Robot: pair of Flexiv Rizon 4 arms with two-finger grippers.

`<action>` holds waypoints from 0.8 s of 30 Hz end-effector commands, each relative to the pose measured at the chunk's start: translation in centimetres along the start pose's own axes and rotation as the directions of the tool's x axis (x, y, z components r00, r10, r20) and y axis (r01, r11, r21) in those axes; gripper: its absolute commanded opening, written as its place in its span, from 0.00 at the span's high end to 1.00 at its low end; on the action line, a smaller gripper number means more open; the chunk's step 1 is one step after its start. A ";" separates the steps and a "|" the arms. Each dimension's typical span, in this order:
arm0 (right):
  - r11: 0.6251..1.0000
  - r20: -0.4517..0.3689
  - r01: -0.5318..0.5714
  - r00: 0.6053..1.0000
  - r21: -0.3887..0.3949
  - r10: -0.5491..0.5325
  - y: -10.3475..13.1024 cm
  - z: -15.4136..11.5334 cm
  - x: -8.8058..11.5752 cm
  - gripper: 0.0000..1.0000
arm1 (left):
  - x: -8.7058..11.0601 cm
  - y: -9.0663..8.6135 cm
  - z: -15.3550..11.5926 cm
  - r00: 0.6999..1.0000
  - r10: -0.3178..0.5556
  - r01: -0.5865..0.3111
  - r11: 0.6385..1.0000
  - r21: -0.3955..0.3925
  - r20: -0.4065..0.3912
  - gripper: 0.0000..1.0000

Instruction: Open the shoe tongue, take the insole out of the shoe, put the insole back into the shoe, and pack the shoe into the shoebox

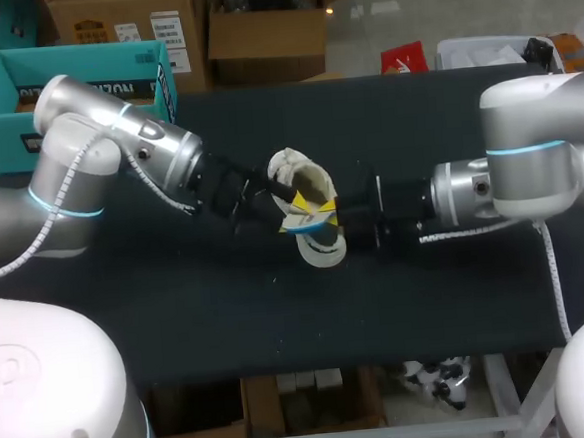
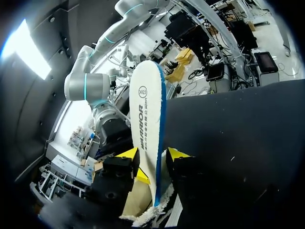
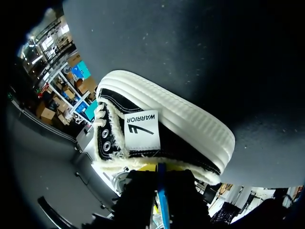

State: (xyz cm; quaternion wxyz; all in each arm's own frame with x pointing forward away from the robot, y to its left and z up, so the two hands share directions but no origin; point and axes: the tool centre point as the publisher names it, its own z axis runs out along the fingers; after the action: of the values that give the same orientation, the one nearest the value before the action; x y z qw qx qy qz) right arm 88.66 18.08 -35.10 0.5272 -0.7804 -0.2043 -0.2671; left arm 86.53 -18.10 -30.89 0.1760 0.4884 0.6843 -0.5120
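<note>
A black shoe with a white ribbed sole (image 1: 321, 249) (image 3: 190, 126) lies mid-table, its fleecy mouth facing up. A white insole with a blue edge (image 2: 150, 114) (image 1: 312, 216) stands out of it. My left gripper (image 1: 299, 200) (image 2: 153, 157) is above the shoe's mouth, with its yellow fingers on either side of the insole's lower end. One finger touches the insole, and a slim gap shows at the other. From the opposite side, my right gripper (image 1: 345, 221) (image 3: 161, 188) is shut on the insole's thin blue edge (image 3: 162, 198). The shoe's labelled side (image 3: 140, 130) faces the right wrist camera.
A teal open box (image 1: 4, 119) sits beyond the table's far-left corner, behind my left arm. The black tabletop (image 1: 458, 298) stretches bare around the shoe. Cardboard boxes stand past the far edge.
</note>
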 end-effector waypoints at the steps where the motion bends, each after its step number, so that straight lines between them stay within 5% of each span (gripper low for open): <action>1: 1.000 -0.005 -0.001 1.000 -0.003 0.001 0.0 -0.3 -0.2 1.00 | 0.1 -0.2 -0.3 1.000 -0.008 0.009 1.000 -0.018 0.012 0.56; 3: 1.000 -0.005 -0.002 1.000 -0.003 0.002 0.0 -0.3 -0.2 1.00 | 0.0 -0.1 -0.4 1.000 -0.014 0.014 1.000 -0.022 0.016 0.65; 6: 1.000 -0.006 -0.002 1.000 -0.004 0.002 0.0 -0.3 -0.3 1.00 | 0.0 0.1 -0.4 1.000 -0.018 0.018 0.999 -0.029 0.022 1.00; 12: 1.000 -0.004 -0.005 1.000 0.001 0.005 0.0 -0.3 -0.4 1.00 | 0.0 0.3 0.0 1.000 -0.015 0.016 0.999 -0.039 0.018 1.00; 14: 1.000 -0.001 -0.007 1.000 -0.005 0.007 -0.4 -0.3 -0.4 0.51 | 0.0 0.3 0.1 1.000 -0.012 0.013 0.999 -0.041 0.016 1.00; 15: 1.000 0.000 -0.006 1.000 -0.009 0.006 -0.7 -0.3 -0.5 0.16 | 0.0 0.3 0.1 1.000 -0.012 0.013 0.999 -0.040 0.017 1.00; 18: 0.999 -0.004 0.001 1.000 -0.033 -0.001 -1.7 -0.8 -0.6 0.21 | 0.1 0.4 0.1 1.000 -0.014 0.015 0.999 -0.040 0.018 1.00; 20: 0.999 -0.010 0.008 1.000 -0.051 -0.009 -2.6 -1.2 -0.8 0.48 | 0.2 0.3 0.1 1.000 -0.015 0.016 0.999 -0.042 0.018 1.00; 24: 0.997 -0.018 0.020 1.000 -0.068 -0.022 -3.6 -1.6 -1.1 0.53 | 0.3 0.3 0.1 1.000 -0.016 0.017 0.999 -0.044 0.021 1.00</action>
State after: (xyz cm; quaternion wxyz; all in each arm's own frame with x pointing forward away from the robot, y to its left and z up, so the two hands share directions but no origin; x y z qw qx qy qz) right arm 86.62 18.19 -33.80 0.5163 -0.7834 -0.2053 -0.2786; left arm 86.73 -17.99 -31.08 0.1864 0.4750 0.6980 -0.5024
